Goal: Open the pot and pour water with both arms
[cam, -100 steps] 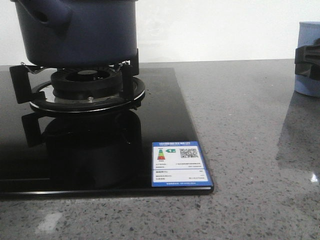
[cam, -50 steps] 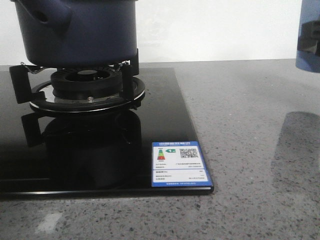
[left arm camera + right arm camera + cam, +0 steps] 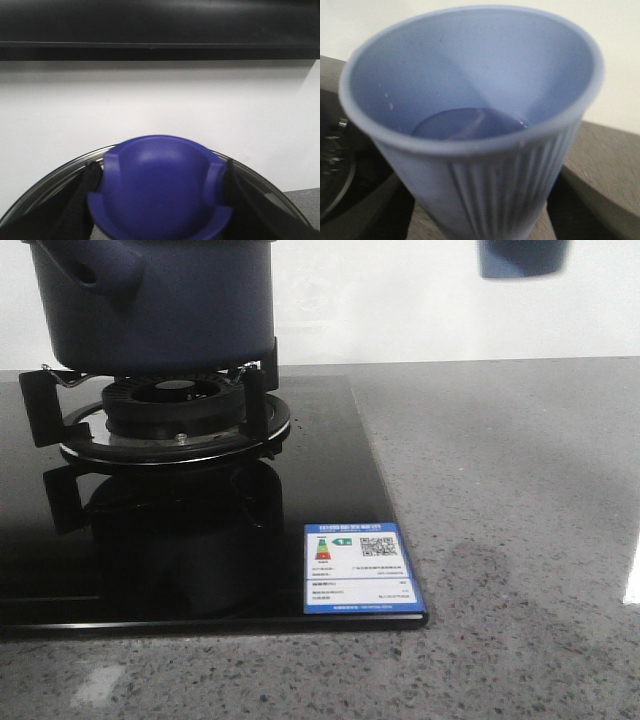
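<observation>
The dark navy pot (image 3: 170,300) sits on the gas burner (image 3: 170,415) at the left of the front view, its stubby handle (image 3: 100,260) facing me; its top is cut off by the frame. My left gripper (image 3: 160,175) is shut on the blue knob (image 3: 160,195) of a glass lid (image 3: 50,180), held up before a white wall. My right gripper (image 3: 485,210) is shut on a light blue ribbed cup (image 3: 470,65) holding a little water (image 3: 470,124). Only the cup's base (image 3: 522,258) shows in the front view, high at the right. Neither arm shows there.
A black glass hob (image 3: 330,490) carries the burner and a blue energy label (image 3: 360,568) at its near right corner. Grey speckled countertop (image 3: 520,540) runs to the right. A white wall stands behind. A dark band (image 3: 160,30) crosses the left wrist view.
The cup has risen off the counter at the far right and travelled up and to the left. The pot has stayed on the burner.
</observation>
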Available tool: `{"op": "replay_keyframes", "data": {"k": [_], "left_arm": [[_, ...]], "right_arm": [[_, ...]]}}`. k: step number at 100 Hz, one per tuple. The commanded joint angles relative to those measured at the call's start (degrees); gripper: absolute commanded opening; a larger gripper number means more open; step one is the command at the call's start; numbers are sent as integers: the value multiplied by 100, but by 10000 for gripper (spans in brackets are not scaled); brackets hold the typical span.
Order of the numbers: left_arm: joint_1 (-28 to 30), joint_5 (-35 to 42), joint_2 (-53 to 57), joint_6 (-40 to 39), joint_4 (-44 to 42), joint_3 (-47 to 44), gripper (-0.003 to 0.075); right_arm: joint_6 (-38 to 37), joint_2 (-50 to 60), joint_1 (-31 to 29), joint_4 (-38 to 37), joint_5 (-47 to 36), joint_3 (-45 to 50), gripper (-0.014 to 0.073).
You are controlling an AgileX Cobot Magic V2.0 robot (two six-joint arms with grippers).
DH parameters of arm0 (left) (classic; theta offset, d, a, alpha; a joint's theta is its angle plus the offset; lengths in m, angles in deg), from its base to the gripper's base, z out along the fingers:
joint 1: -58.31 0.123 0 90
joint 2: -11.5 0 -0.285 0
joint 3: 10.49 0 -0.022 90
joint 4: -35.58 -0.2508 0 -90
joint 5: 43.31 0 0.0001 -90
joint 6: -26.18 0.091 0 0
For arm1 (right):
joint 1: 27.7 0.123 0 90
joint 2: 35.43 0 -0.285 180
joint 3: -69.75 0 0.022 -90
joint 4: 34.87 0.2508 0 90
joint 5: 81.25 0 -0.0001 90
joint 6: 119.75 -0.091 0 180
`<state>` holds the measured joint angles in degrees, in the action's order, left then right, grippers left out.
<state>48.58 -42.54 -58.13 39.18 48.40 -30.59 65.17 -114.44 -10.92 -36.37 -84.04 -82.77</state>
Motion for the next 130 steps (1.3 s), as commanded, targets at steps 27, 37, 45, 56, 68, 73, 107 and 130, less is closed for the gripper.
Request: {"op": "replay_keyframes", "data": {"k": [27, 37, 45, 56, 68, 73, 107, 130], "left_arm": [[14, 618, 150, -12, -11, 219, 390], [14, 618, 150, -12, -11, 219, 390], [14, 618, 150, -12, -11, 219, 390], [14, 618, 150, -12, -11, 219, 390], [14, 618, 150, -12, -11, 219, 390], [14, 618, 150, -12, -11, 219, 390], [14, 618, 150, -12, -11, 219, 390], [14, 618, 150, -12, -11, 219, 390]], "right_arm": [[42, -291, 843, -1061, 1242, -1959, 250], [42, -537, 1111, -1434, 1667, -2402, 250], [42, -745, 1279, -1646, 1915, -2713, 250], [77, -1061, 1498, -1952, 2244, -3156, 250], [113, -1357, 1710, -2323, 2576, -3569, 250], [123, -1480, 1804, -2541, 2725, -3734, 250], [123, -2058, 2380, -4656, 3070, -4159, 250], [123, -2307, 2483, -5778, 3110, -4159, 250]]}}
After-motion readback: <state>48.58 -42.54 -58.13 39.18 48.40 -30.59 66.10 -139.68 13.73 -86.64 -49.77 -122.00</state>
